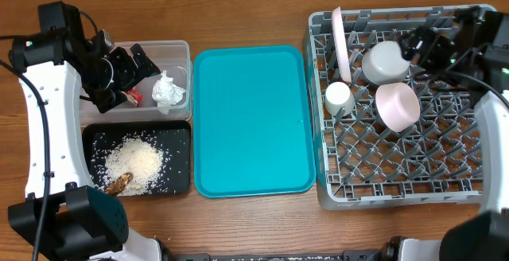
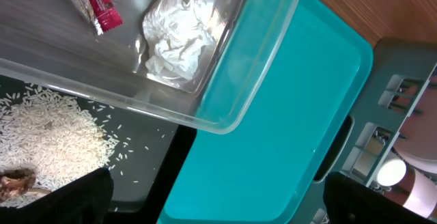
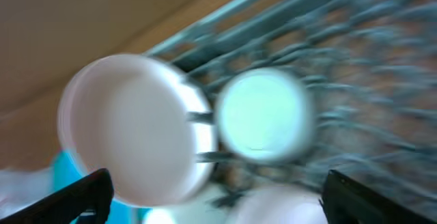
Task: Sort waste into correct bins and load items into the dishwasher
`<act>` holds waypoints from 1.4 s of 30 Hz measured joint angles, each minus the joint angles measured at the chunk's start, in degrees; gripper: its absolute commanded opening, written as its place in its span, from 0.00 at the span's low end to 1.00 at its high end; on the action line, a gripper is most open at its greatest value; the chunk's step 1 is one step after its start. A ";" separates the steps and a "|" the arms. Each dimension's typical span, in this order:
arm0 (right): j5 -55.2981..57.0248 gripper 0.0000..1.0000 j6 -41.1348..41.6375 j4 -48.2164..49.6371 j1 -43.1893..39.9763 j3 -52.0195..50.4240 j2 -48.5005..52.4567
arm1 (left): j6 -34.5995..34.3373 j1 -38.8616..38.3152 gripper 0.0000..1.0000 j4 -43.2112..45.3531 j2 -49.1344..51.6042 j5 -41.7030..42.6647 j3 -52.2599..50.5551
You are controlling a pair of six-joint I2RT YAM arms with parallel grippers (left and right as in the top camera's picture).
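The left end effector (image 1: 134,73) hung spread over the clear tub (image 1: 180,47); the right end effector (image 1: 414,48), likewise spread, hovered beside a racked bowl (image 1: 385,62).

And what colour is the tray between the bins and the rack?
Teal: the tray is plain, no pattern. Overhead view shows it best.

Overhead: evenly bright and sharp, with only soft, faint shadows under the grey rack (image 1: 398,183) and teal tray (image 1: 253,118).
Left wrist: well lit and crisp, with pale glare streaks on the clear tub (image 2: 229,80) wall.
Right wrist: heavy motion blur across the frame, with white dishes (image 3: 130,138) and rack pegs smeared.
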 measured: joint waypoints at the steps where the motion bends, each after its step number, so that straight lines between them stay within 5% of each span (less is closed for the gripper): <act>1: 3.02 1.00 -0.48 -0.94 0.00 0.57 -0.85 | 0.00 0.00 1.00 0.00 0.00 0.00 0.00; 12: 13.14 1.00 -2.16 -4.22 0.00 1.49 -3.06 | 0.02 0.02 1.00 0.00 0.00 0.00 0.00; 42: 13.79 1.00 -2.19 -4.39 0.00 1.49 -4.50 | 0.00 0.02 1.00 0.00 0.00 -0.02 0.00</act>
